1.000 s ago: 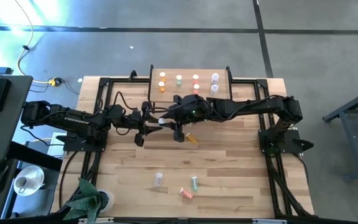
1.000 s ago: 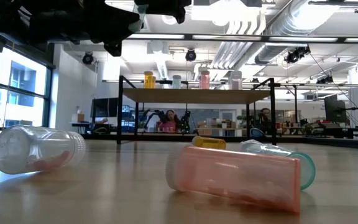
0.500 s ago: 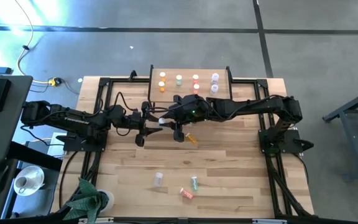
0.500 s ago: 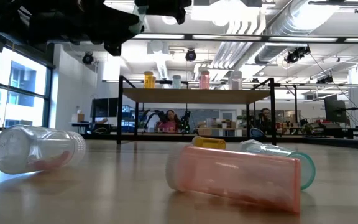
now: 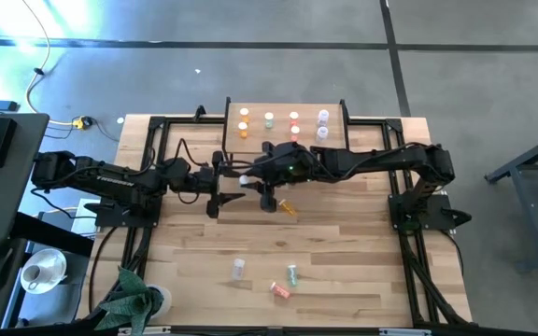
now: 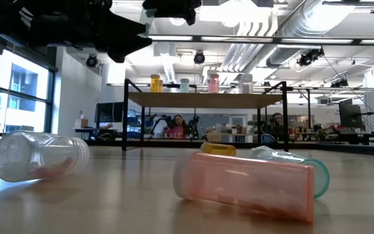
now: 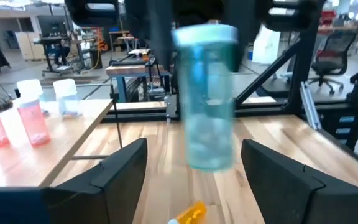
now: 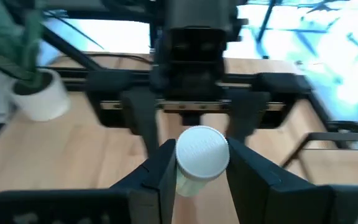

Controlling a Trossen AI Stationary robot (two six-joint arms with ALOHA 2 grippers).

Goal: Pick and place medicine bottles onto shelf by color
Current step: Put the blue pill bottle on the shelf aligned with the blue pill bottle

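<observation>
I see a teal bottle [image 7: 208, 99] with a white cap [image 8: 202, 151], black pincer fingers [image 8: 249, 177], pink bottles [image 7: 27, 121] and a pale wood bench [image 5: 344, 243].

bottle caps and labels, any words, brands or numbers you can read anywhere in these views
No text can be read in any view.
White cap of the green bottle held by the right gripper: faint embossing, too blurred to read.
Bottles lying on the table: no label visible.
</observation>
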